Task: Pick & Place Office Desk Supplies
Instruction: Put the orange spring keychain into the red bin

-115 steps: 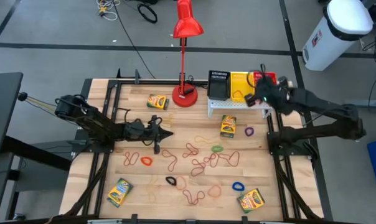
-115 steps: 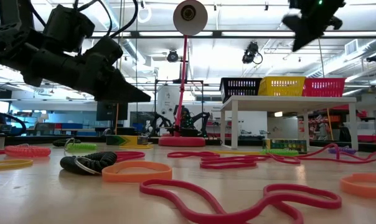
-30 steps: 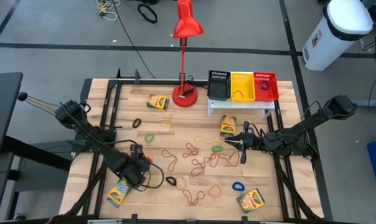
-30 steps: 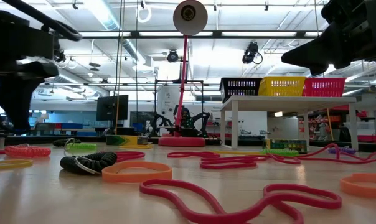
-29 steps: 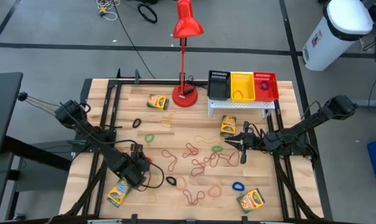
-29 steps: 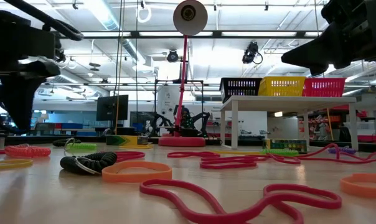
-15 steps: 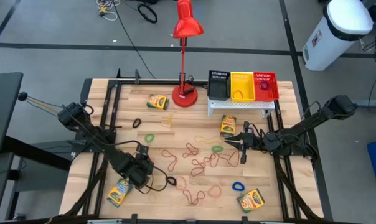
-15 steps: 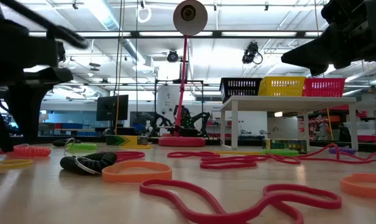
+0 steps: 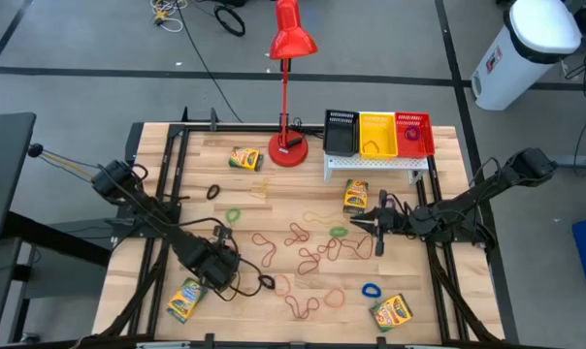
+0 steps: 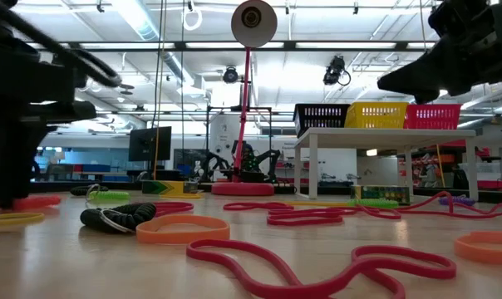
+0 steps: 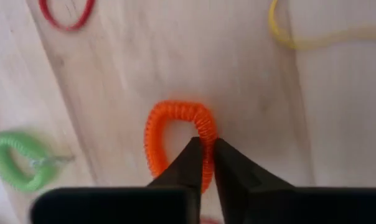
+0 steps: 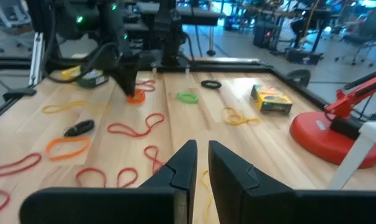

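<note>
Coloured rubber-band loops (image 9: 308, 247) lie scattered over the wooden table. My left gripper (image 9: 227, 260) points down at the near left and is shut on an orange coiled loop (image 11: 175, 118), which also shows in the right wrist view (image 12: 136, 96). My right gripper (image 9: 356, 223) hangs level above the table's right half, slightly open and empty. Black (image 9: 341, 133), yellow (image 9: 376, 134) and red (image 9: 413, 134) mesh bins stand on a white shelf (image 9: 371, 164) at the far side. Crayon boxes lie flat at the far left (image 9: 245, 158), in front of the shelf (image 9: 355, 195), near left (image 9: 186, 299) and near right (image 9: 392, 312). My left gripper pinches one side of the orange coiled loop (image 11: 205, 129) between its fingertips, one finger (image 11: 191, 155) inside the loop and one outside. The fingers come steeply from above. The loop lies flat on the table.
A tall red desk lamp (image 9: 291, 97) stands on its round base at the far middle. A green loop (image 11: 17, 158) and a black loop (image 9: 266, 282) lie close to my left gripper. Metal arm frames run along both side edges of the table.
My left gripper has come down onto the table at the orange coiled loop, turned to point steeply down, and shut on the loop's side. The loop stays flat on the table.
</note>
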Available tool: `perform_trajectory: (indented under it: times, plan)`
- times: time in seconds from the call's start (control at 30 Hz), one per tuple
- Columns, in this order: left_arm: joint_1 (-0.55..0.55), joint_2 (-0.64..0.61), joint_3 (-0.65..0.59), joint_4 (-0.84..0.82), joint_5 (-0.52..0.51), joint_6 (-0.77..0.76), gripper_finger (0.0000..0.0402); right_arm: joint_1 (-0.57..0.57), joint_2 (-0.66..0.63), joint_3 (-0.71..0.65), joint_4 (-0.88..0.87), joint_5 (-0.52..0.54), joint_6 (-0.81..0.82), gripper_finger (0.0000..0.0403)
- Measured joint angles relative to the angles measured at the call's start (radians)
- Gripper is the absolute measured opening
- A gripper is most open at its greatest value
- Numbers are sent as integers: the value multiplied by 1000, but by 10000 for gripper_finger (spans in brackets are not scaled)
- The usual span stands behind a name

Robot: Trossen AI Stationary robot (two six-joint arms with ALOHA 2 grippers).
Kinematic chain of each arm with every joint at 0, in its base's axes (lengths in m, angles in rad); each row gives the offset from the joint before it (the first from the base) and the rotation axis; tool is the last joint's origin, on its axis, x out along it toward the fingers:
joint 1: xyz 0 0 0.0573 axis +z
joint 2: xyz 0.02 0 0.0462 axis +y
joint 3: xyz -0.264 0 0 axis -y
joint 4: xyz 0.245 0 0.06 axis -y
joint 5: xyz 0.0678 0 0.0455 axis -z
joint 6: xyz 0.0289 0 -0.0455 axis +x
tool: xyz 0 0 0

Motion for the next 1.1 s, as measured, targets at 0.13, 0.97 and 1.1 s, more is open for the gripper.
perform_trajectory:
  times: [0.13,0.97,1.1]
  plan:
    - [1,-70,-1,6,-36,4,11,0,0,-30,14,-15,49,51]
    - [598,22,-237,1502,570,648,10,0,404,85,278,-185,-31,91]
    - [626,87,-224,1554,607,652,10,0,554,207,270,-149,-93,136]
